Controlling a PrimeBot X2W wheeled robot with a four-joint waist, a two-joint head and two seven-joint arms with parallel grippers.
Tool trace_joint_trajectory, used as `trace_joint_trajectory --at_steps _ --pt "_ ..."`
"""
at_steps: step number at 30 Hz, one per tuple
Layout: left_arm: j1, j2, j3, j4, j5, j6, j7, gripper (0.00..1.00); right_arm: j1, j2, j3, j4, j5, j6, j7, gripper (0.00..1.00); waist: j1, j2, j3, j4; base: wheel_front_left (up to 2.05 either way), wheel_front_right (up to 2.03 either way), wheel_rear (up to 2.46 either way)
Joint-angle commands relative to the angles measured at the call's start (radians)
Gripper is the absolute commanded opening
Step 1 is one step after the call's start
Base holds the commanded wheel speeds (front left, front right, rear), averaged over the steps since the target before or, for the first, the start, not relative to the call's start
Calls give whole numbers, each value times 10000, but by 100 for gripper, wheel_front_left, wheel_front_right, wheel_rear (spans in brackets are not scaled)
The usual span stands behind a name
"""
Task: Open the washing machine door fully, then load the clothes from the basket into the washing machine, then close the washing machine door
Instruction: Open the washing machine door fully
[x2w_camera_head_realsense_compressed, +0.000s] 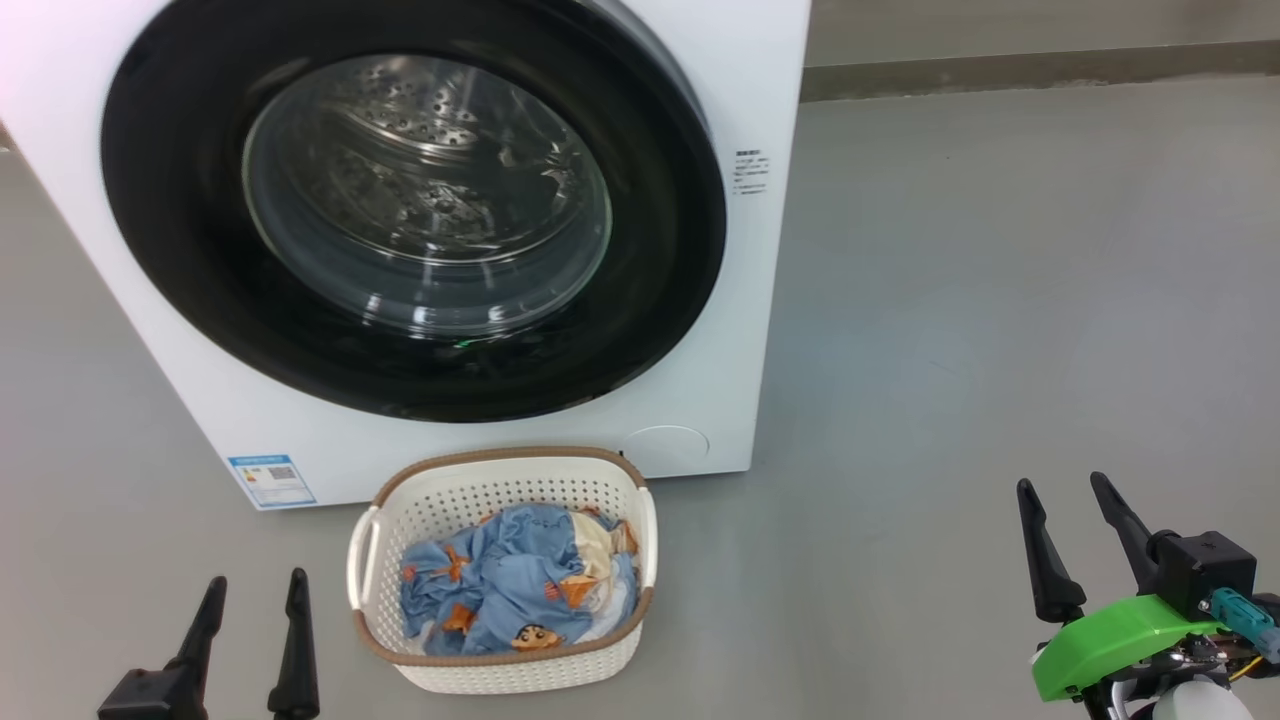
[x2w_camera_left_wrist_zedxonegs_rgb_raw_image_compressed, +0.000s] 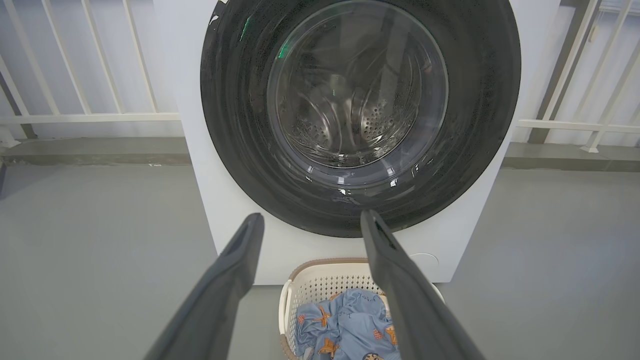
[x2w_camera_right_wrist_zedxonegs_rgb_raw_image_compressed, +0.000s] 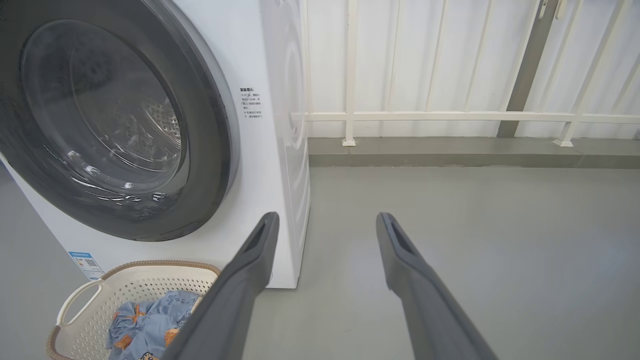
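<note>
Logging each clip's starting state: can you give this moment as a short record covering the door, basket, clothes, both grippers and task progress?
hatch: washing machine door looks shut, flush with the front of the washing machine
container: basket stands on the grey floor just in front of the machine, below the door
load: clothes bunched inside the basket
left: left gripper open, empty, low beside the basket
right: right gripper open, empty, farther off to the other side
progress: no step done yet

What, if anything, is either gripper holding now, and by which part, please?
Nothing is held: the left gripper and the right gripper are both open and empty.
</note>
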Motion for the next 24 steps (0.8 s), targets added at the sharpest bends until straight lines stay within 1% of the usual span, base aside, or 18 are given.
trace_joint_trajectory --at_steps 1,7,24 --pt "-294 133 313 -339 123 -19 -124 100 -93 -41 208 -310 -100 -11 -122 100 0 0 26 3 61 61 -122" --pt "-257 82 310 -469 175 -20 -124 100 -113 -25 212 -366 -103 -11 -122 100 0 0 60 14 33 33 -67" --pt "-38 28 156 -804 224 -29 -124 100 -122 -21 224 -332 -48 -11 -122 100 0 0 45 9 0 0 -1"
